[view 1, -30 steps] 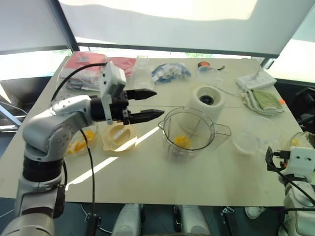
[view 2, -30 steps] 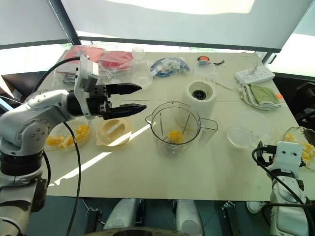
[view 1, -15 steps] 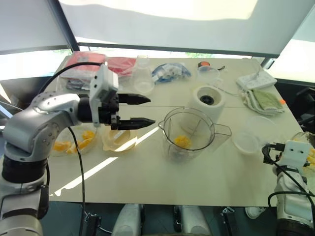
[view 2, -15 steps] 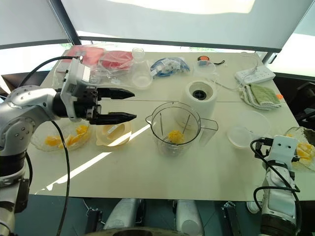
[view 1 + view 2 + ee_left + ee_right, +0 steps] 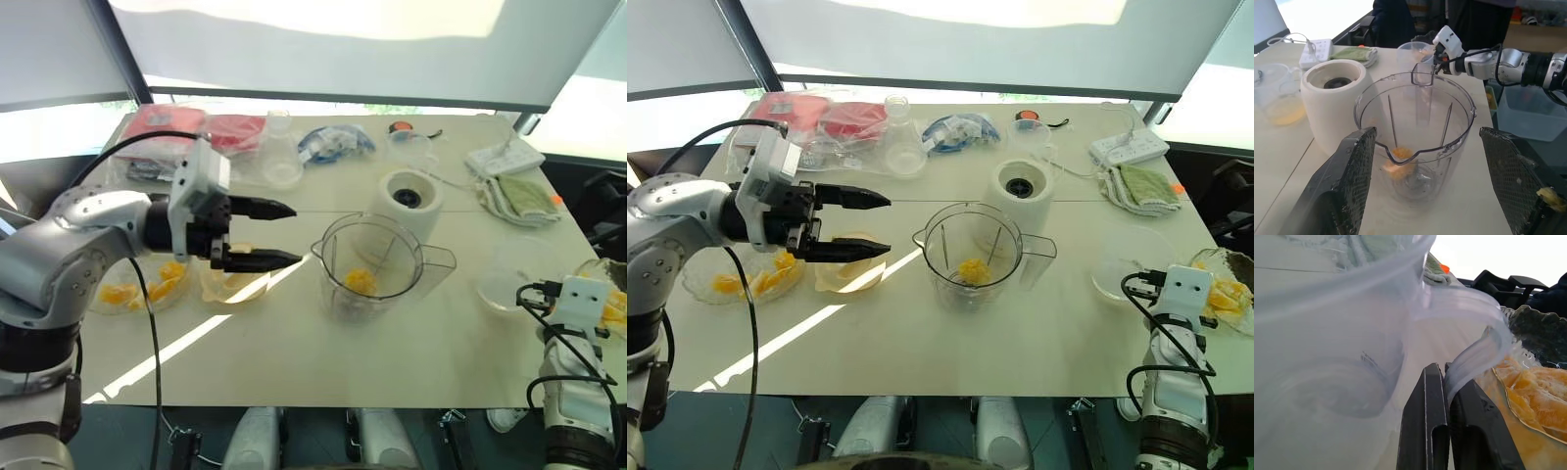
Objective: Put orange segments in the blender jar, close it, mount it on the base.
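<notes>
1. Closing since a second ago, the right claw (image 5: 1445,431) is now clenched on the clear jug's handle, at the surface's (image 5: 411,352) four o'clock edge.
2. Left claw (image 5: 284,235) hangs released, nine o'clock of the jar (image 5: 367,269), which holds segments (image 5: 361,282).
3. Base (image 5: 404,201) stands at the jar's one o'clock; closing looks next.

Left tool (image 5: 862,224) agape, right tool (image 5: 1445,382) closed
</notes>
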